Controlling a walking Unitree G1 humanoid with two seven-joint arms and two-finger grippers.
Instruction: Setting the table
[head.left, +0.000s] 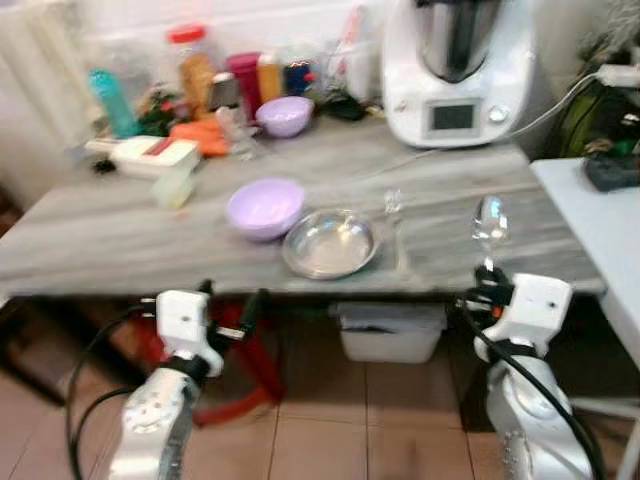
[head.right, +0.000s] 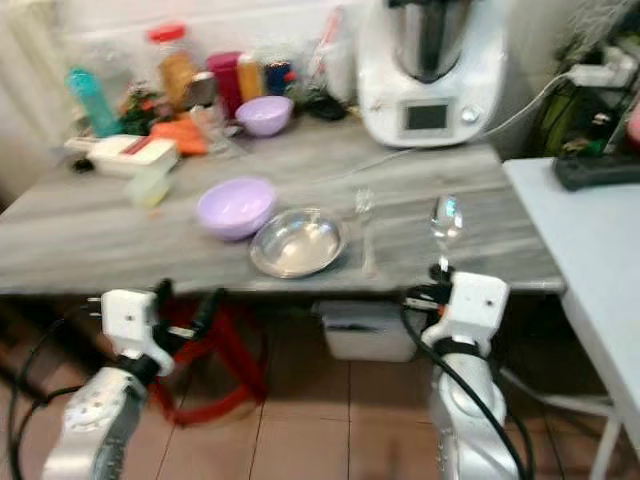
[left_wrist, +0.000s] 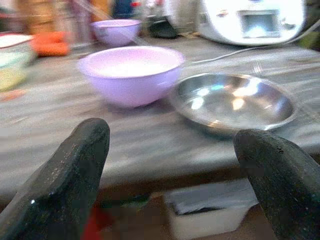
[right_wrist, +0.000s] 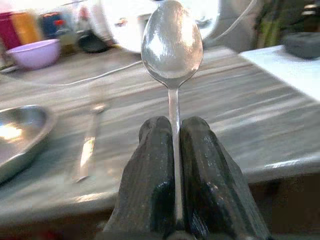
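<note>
While the grey wood-grain surface (head.left: 120, 240) carries a round steel plate (head.left: 329, 243) with a lilac plastic bowl (head.left: 265, 207) touching at its 10 o'clock, left wrist view: left hand (left_wrist: 172, 170) spread. Right wrist view: right hand (right_wrist: 175, 150) pinching upright polished spoon (right_wrist: 172, 45); fork (right_wrist: 89, 145) flat beside plate.

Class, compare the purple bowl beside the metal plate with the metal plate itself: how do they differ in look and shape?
The purple bowl is matte lilac plastic; the metal plate is shiny and mirrors the light. The bowl is deep with tall rounded walls; the plate is shallow and wider. The bowl sits toward the robot's left, the plate to its right, close beside it. Both are round, upright, empty and rest on the grey table near its front edge.
</note>
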